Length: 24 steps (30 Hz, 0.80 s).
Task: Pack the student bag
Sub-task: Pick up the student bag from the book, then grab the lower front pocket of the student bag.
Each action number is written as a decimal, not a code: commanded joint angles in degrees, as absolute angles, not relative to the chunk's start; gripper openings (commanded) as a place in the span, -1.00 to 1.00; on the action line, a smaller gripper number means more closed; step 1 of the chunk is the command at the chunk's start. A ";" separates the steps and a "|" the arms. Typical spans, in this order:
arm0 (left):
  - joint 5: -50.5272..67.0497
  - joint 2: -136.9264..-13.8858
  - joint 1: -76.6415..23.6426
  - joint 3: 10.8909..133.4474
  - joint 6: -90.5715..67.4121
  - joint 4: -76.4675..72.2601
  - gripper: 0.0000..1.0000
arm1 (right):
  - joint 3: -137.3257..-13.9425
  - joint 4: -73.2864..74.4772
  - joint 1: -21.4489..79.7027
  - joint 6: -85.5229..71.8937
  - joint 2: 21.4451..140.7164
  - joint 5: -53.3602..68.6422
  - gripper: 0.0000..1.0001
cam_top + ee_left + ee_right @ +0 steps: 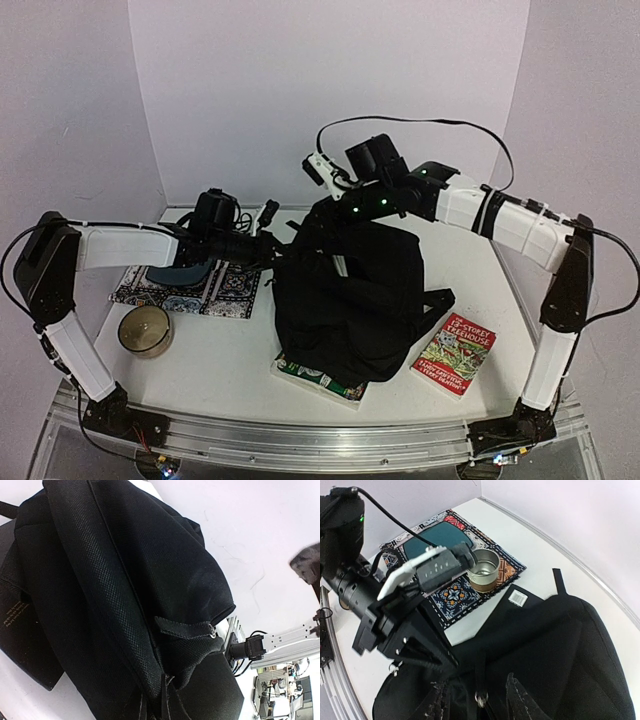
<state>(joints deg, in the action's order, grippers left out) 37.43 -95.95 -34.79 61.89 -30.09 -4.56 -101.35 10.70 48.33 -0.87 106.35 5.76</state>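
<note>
Your bag (350,290) lay slumped mid-bench (220,360), with no opening showing, so I judge packing had barely begun. Outside it sat a mat (235,295), a red book (454,354) to its right, a green book (320,378) pinned under it, and a tin (145,330). Your left claw (268,250) looked pinched shut on the bag's left edge. Your right claw (477,682) hung partly open around a zip pull (480,697), gripping nothing.

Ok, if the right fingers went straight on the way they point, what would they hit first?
The backpack. The right fingers point down at its top fabric, with a small metal ring ahead between them. Nothing else seems to lie in the way, though depth is hard to judge.
</note>
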 commanded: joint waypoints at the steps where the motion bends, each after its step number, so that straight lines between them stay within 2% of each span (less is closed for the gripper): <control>1: 38.76 -92.26 -35.23 65.78 -30.09 -9.13 -1.00 | -106.02 14.55 48.83 -1.09 111.52 8.02 -0.24; 14: 38.94 -92.30 -35.84 66.19 -29.81 -9.17 -1.00 | -111.03 16.14 48.82 -0.82 118.59 8.41 -0.29; 19: 38.31 -91.76 -35.90 65.75 -29.33 -9.18 -1.00 | -112.13 16.85 48.83 -0.54 119.49 7.13 -0.57; 24: 37.12 -91.91 -35.87 64.93 -29.43 -9.14 -1.00 | -110.68 16.92 48.81 -0.50 117.07 5.91 -0.99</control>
